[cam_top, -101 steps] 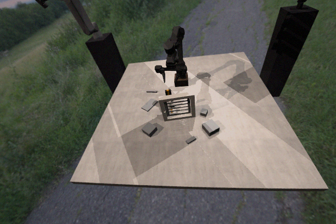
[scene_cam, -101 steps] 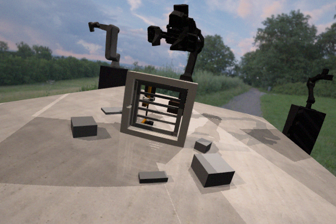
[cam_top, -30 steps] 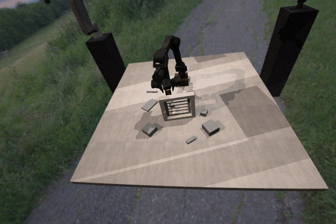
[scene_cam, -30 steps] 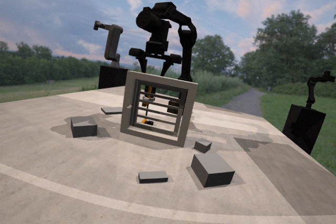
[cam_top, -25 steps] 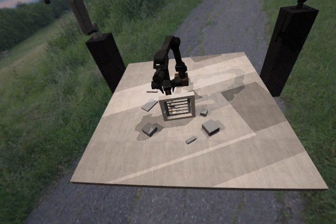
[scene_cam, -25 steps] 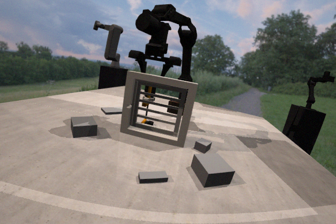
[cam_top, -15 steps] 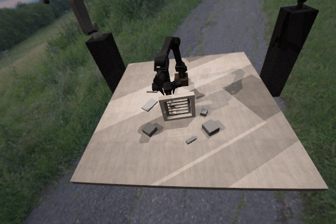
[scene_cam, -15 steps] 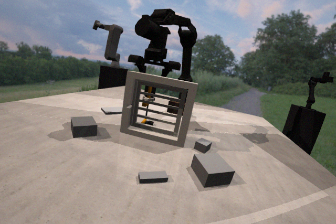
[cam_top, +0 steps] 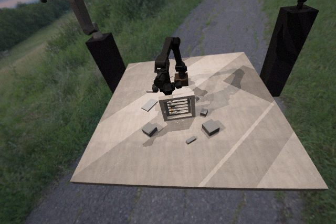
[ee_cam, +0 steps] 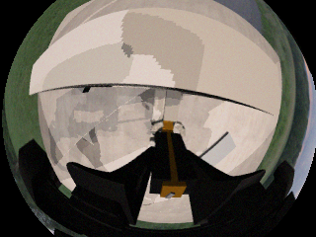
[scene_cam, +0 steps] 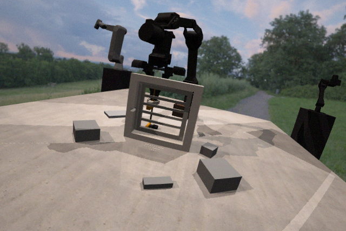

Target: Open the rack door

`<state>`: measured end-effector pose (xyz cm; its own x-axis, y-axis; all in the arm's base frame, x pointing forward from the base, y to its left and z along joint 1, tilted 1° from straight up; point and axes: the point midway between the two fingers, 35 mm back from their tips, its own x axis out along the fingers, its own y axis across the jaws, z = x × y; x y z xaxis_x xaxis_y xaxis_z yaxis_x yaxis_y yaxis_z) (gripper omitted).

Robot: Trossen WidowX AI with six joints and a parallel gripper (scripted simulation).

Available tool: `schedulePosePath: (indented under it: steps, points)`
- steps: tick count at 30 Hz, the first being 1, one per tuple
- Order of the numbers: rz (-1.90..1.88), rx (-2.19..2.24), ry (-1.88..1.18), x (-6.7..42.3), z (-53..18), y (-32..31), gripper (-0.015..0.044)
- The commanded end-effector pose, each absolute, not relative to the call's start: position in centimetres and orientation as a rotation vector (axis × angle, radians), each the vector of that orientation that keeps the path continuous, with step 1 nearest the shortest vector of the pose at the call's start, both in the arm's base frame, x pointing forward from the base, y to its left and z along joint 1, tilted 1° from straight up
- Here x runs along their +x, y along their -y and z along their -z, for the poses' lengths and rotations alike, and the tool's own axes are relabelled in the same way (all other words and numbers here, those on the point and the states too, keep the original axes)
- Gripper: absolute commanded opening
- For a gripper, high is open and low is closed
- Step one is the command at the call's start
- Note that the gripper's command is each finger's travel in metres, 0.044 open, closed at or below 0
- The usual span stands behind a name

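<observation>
The pale rack frame (cam_top: pixel 192 107) (scene_cam: pixel 163 79) (ee_cam: pixel 232 74) stands upright. The door (scene_cam: pixel 167 88) with its horizontal bars lies closed in it, as far as I can tell. The upright handle (scene_cam: pixel 154 92) (ee_cam: pixel 173 165), black with an orange stripe, is on the door's far side as seen from the exterior view. My gripper (ee_cam: pixel 169 152) points down from above, one finger on each side of the handle. The fingers are close against it and look shut on it. In the top and exterior views the frame's top partly hides the fingertips.
Grey blocks (cam_top: pixel 149 129) (cam_top: pixel 210 127) (cam_top: pixel 190 139) (cam_top: pixel 203 112) lie around the frame. A flat grey slab (cam_top: pixel 149 105) lies beside it. A brown block (cam_top: pixel 181 80) is at the arm's base. Two other arms (cam_top: pixel 81 12) (scene_cam: pixel 321 91) stand on pedestals off the table.
</observation>
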<state>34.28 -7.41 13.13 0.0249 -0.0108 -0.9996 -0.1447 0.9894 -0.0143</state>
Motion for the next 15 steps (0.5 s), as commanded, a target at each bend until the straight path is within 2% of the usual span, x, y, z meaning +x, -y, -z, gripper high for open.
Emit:
schedulePosePath:
  steps: [1, 11, 15]
  points:
    - [-0.108, -0.128, -1.543, 34.28, -13.12, 7.4, 0.0096]
    - [-0.108, -0.128, -1.543, 34.28, -13.12, 7.4, 0.0029]
    - [-0.101, -0.121, -1.543, 34.28, -13.12, 7.4, 0.0028]
